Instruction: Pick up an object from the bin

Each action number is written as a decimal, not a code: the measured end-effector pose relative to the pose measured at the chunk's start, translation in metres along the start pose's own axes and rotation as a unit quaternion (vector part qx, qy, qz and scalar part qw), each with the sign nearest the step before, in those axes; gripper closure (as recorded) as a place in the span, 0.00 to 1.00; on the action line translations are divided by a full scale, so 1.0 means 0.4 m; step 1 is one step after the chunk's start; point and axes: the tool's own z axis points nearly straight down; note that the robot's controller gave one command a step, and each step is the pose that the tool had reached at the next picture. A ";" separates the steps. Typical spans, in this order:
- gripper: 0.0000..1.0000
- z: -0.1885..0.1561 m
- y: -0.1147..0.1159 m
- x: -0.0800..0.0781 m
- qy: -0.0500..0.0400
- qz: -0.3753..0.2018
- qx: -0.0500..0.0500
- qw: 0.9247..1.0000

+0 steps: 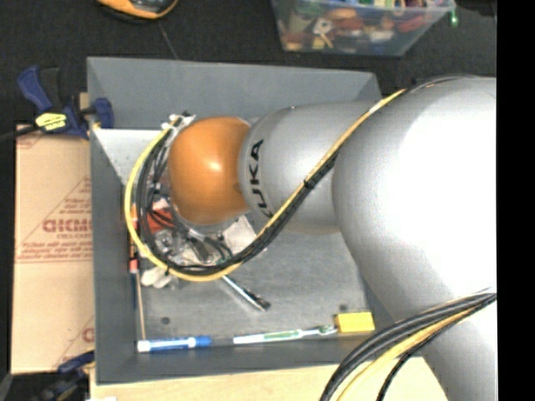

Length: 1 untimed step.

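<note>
My gripper (178, 242) is down in the left part of the bin, mostly hidden under the arm's orange cover. Right below it lies a small cream-white thing (156, 278) against the left wall. A thin grey metal rod (243, 292) slants away from under the gripper toward the lower right. Something red (159, 218) shows beside the gripper, between the cables, and I cannot make out its shape.
Along the bin's front wall lie a blue-and-white pen (175, 343), a white stick with green marks (279, 336) and a yellow block (354, 322). The arm covers the middle and right of the bin.
</note>
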 end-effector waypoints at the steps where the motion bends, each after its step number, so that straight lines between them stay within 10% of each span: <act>1: 1.00 -0.087 0.000 0.000 0.001 0.001 0.000 1.000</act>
